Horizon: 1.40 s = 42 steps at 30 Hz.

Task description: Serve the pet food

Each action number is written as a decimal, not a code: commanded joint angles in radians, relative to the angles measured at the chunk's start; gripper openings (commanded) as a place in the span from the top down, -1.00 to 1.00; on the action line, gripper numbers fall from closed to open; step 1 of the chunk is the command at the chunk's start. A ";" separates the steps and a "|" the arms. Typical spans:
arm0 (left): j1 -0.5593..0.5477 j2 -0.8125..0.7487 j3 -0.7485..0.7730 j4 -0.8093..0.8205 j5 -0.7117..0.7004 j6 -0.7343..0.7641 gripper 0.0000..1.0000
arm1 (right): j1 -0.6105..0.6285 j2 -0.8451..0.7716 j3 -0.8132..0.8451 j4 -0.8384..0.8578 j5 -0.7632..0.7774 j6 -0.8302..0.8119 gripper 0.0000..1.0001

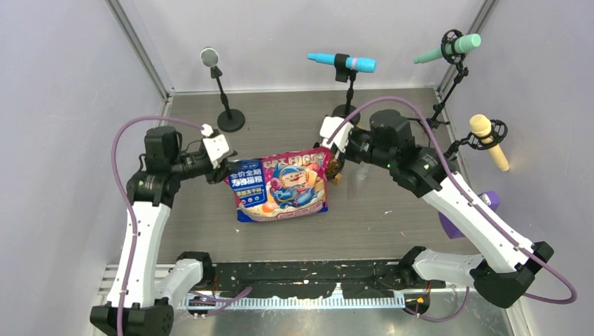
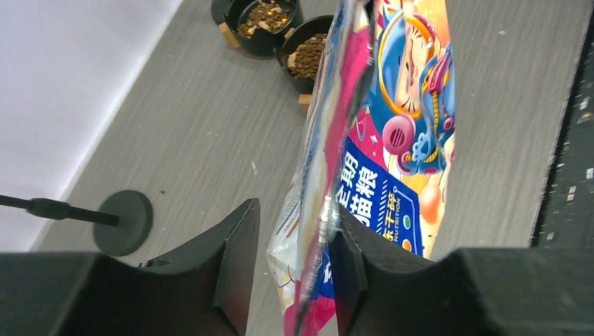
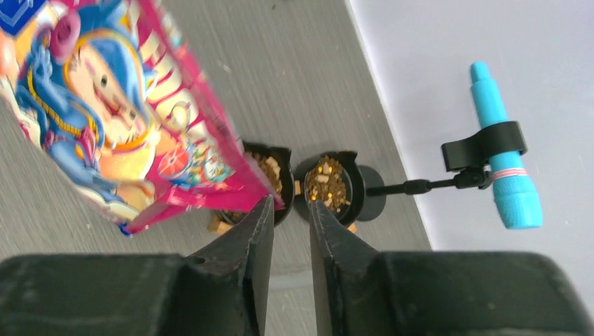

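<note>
In the middle of the desk [image 1: 392,224]: the cat food bag [image 1: 280,185], glossy pink and blue. Its printed front faces the overhead camera and its top edge runs between the two arms' tips.
Left end effector [image 2: 293,215]: released, fingers apart. The bag's top seam stands between them, lying against one finger and clear of the other (grey desk shows through that gap).
Right end effector [image 3: 289,206]: parted a little, with nothing between the fingers. The bag's pink corner sits just at the tip of one finger, outside the gap.
Bowls [image 3: 356,189]: two small black ones side by side, just beyond the bag's right top corner. In the right wrist view the bag partly hides one of them.
Kibble [image 2: 308,56]: brown pellets lying in both bowls (a few paler bits mixed in).
Bag's contents: cannot tell, since nothing of the inside shows.
Back of the desk: a blue microphone [image 1: 343,61] on a black stand, with a round silver-headed microphone [image 1: 210,57] to its left.
Right side of the desk: a green microphone [image 1: 452,47] and a yellow microphone [image 1: 488,140], each on a stand.
</note>
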 commanded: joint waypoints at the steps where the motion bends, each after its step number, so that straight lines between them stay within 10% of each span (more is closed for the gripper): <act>1: 0.005 0.070 0.115 -0.206 0.061 -0.019 0.03 | -0.015 0.032 0.136 0.079 -0.101 0.158 0.35; 9: 0.015 -0.096 -0.018 0.069 -0.145 -0.335 -0.38 | -0.020 0.158 0.325 0.166 -0.214 0.445 0.06; 13: 0.020 -0.170 0.001 0.171 -0.358 -0.525 -0.99 | -0.023 0.237 0.404 0.189 -0.196 0.532 -0.08; 18: 0.025 -0.184 0.085 0.118 -0.498 -0.544 -0.99 | -0.030 0.292 0.458 0.204 -0.247 0.593 -0.28; 24: 0.038 -0.103 0.247 -0.160 -0.226 -0.372 -0.90 | -0.027 0.327 0.501 0.216 -0.454 0.645 -0.54; 32: 0.074 0.048 0.378 -0.481 0.054 -0.112 -0.69 | 0.047 0.423 0.555 0.213 -0.539 0.647 -0.10; 42: 0.135 0.035 0.201 -0.359 0.095 -0.074 -0.49 | 0.244 0.505 0.550 0.120 -0.398 0.370 -0.48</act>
